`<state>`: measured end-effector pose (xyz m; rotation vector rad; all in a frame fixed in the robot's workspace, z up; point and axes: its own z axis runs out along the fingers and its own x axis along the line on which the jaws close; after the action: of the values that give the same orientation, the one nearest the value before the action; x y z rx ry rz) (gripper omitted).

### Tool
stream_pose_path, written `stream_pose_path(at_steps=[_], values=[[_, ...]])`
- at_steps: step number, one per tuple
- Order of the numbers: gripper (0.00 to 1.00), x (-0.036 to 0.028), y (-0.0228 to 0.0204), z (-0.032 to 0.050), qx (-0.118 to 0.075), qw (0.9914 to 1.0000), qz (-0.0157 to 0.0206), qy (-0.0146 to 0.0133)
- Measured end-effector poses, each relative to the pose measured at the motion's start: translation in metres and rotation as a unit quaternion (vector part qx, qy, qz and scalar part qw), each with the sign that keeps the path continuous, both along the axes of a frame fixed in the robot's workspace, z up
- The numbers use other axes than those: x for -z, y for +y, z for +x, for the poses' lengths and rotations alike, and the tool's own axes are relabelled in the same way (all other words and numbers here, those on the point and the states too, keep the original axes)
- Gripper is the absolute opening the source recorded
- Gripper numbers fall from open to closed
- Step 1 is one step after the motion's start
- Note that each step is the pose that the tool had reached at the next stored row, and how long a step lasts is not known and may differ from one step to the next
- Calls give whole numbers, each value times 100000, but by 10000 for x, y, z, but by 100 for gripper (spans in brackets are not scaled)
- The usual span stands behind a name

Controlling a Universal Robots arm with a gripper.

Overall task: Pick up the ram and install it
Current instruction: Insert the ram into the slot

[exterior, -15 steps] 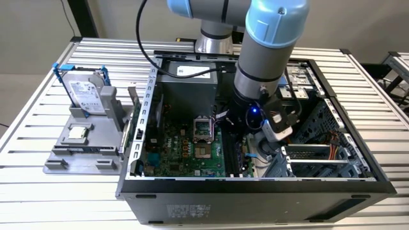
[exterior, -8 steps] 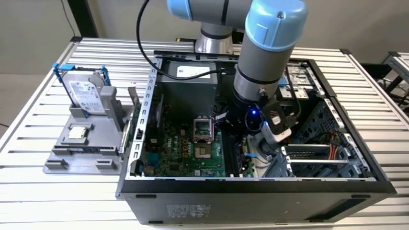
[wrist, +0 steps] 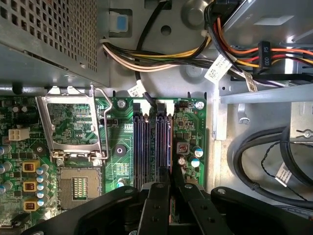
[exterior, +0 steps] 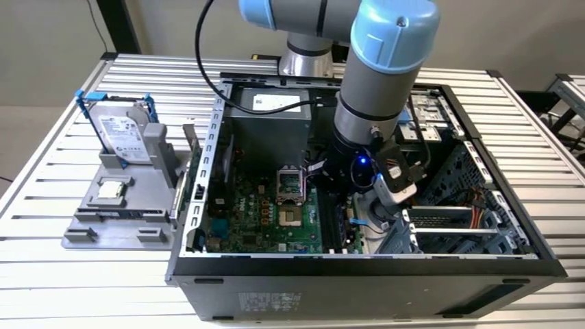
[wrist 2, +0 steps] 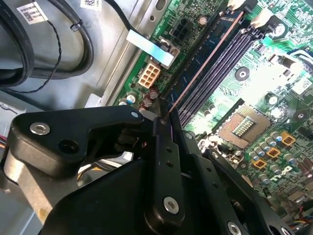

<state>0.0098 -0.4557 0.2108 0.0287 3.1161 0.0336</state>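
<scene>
The ram (wrist 2: 205,62) shows as a thin edge running from my fingertips along the dark memory slots (wrist 2: 230,54) of the green motherboard. In the first wrist view the ram (wrist: 169,147) stands edge-on over the slot furthest from the processor socket, lined up with it. My gripper (wrist 2: 164,117) is shut on the ram's near end, its black fingers (wrist: 156,205) pressed to either side. In the exterior view the gripper (exterior: 343,205) reaches down inside the open computer case (exterior: 366,274), low over the motherboard. I cannot tell whether the ram is seated in the slot.
An open processor socket (wrist: 73,188) lies beside the slots. Bundled wires (wrist: 161,56) and thick black cables (wrist: 264,161) run close by, beside the power supply (exterior: 265,110) and the motherboard. Outside the case, a grey stand (exterior: 92,233) holds a blue-framed hard drive (exterior: 123,130) and a square processor chip (exterior: 111,190).
</scene>
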Motion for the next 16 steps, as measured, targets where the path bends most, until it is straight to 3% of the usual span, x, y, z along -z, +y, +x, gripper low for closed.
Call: stream_pose_path(at_steps=[1, 5, 13, 14, 16], values=[[100, 0, 0, 1, -3, 100000, 1, -6], [100, -17, 0, 0, 3, 100000, -4, 17], [100, -378, 0, 0, 21, 100000, -6, 22], [100, -412, -1, 0, 19, 100000, -16, 27], [100, -418, 0, 0, 17, 100000, 9, 17]])
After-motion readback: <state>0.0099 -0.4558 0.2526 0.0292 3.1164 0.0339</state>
